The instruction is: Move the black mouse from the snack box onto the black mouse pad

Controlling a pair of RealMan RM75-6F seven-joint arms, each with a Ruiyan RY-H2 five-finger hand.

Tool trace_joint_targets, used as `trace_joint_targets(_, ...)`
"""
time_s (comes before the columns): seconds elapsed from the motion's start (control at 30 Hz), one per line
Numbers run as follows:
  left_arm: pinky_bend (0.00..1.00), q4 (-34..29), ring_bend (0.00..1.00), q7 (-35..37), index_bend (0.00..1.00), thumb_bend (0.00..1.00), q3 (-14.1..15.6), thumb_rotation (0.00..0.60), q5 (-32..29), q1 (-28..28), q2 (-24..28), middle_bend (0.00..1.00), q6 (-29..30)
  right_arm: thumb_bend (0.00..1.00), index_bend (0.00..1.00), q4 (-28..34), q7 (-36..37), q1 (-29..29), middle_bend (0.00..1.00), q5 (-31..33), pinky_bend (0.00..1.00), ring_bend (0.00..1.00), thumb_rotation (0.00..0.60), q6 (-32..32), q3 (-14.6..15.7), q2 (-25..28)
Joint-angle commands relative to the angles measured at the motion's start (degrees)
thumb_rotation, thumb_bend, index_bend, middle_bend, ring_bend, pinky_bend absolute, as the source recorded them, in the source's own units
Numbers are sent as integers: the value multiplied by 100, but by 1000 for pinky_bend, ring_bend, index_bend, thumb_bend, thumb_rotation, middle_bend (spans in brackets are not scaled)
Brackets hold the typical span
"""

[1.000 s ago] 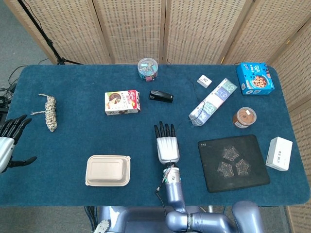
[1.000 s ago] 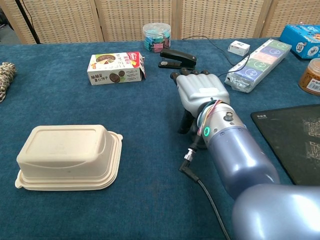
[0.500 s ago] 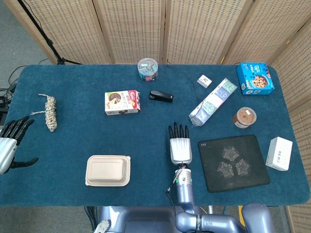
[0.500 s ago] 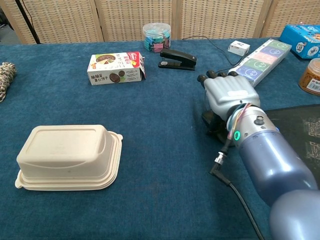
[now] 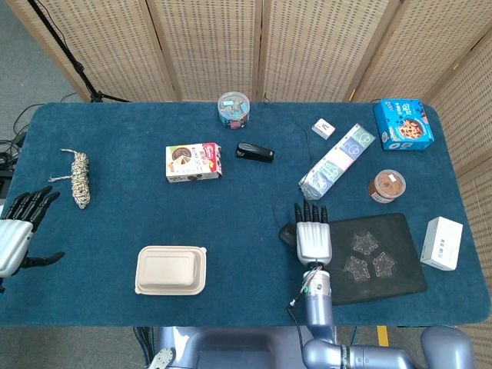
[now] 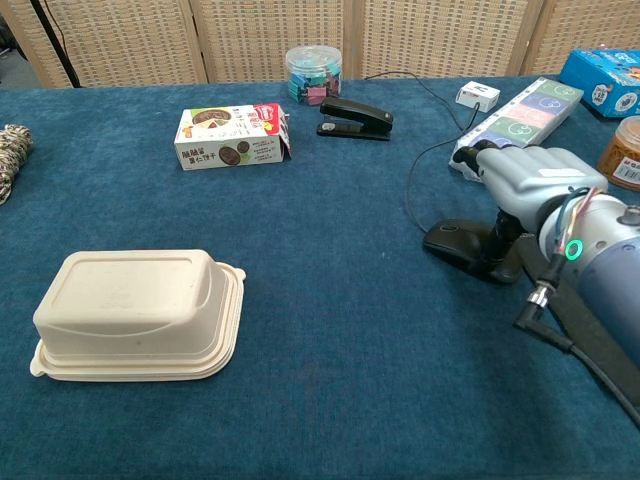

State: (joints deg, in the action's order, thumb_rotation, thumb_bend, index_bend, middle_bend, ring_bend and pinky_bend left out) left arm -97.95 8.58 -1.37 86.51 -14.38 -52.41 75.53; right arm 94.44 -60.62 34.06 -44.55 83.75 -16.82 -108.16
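The right hand (image 6: 535, 195) sits palm-down with fingers stretched forward, and its thumb side seems to be up against the black mouse (image 6: 462, 243); I honestly can't tell whether it's gripping or just nudging it. The mouse lies on the blue cloth just left of that hand, right beside the black mouse pad (image 5: 384, 257), which runs under and to the right of the hand, so not on the pad yet. I'd guess the mouse is light, rigid, smooth plastic that slides easily, so pinch it across the sides near the middle. Its thin cord (image 6: 425, 170) trails away ahead of the hand and might tug back. Further ahead-left there's a black stapler (image 6: 354, 117). The left hand (image 5: 17, 231) hangs far off left, fingers spread, holding nothing.
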Motion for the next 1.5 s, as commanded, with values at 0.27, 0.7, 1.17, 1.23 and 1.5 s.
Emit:
trace_joint_targets(0.27, 0, -2, 0, 16, 0, 38, -18, 600, -10, 1, 10, 0, -21, 0, 91, -82, 461, 91, 154, 315, 250, 86, 600, -476, -176, 150)
trace_joint_targets(0.7, 0, 14, 0, 91, 0, 38, -43, 600, -27, 0, 33, 0, -50, 0, 312, -380, 832, 178, 373, 481, 446, 311, 600, -614, -179, 52)
trace_joint_targets(1.17, 0, 10, 0, 102, 0, 38, -42, 600, -14, 4, 34, 0, -67, 129, 478, -723, 1303, 166, 524, 252, 573, 464, 600, -592, -122, -89)
trace_joint_targets(1.23, 0, 13, 0, 102, 0, 38, -40, 600, -7, 4, 34, 0, -70, 160, 484, -714, 1382, 152, 530, 178, 578, 470, 600, -555, -116, -98)
trace_joint_targets(1.5, 0, 15, 0, 110, 0, 38, -31, 600, -6, -9, 37, 0, -117, 215, 493, -278, 1565, 87, 538, -177, 583, 476, 600, -226, -235, 80)
